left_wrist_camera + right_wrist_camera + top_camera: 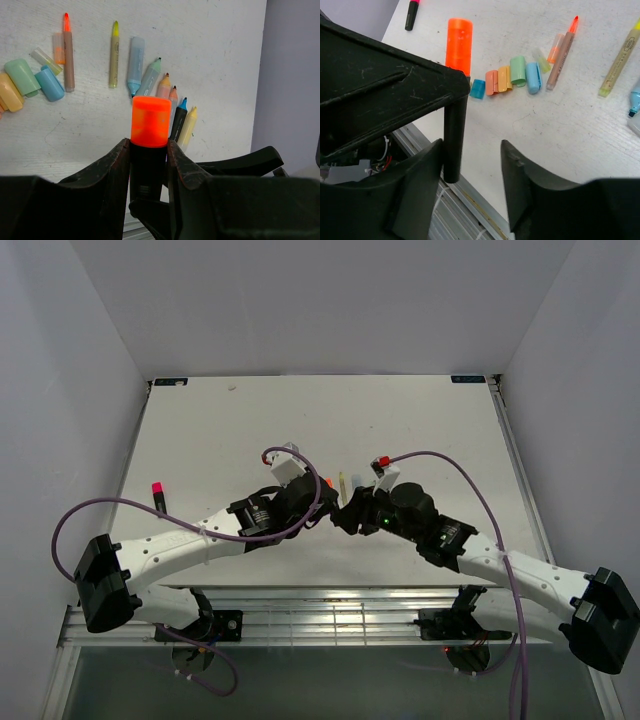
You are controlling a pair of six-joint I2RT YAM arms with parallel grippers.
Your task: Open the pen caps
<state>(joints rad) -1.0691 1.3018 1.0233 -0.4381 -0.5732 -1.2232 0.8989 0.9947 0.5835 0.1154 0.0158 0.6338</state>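
Orange translucent plastic cap (pixel 150 121) seated on black marker barrel (pixel 147 172), roughly level above white counter (pixel 225 60). Left gripper (pixel 148 147) jaws clamp barrel just under cap. Right gripper (pixel 471 160) jaws apart, barrel tail beside one jaw, ungripped. Step: uncapping this marker. Next likely: right takes firm hold, straight pull apart. Print on thin yellow pen (pixel 114 55) unreadable.

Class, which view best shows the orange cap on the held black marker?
Left wrist: the translucent orange plastic cap sits centred atop the black marker body clamped between the left gripper's fingers. Right wrist shows it partly hidden behind that gripper; the top view only an orange speck.
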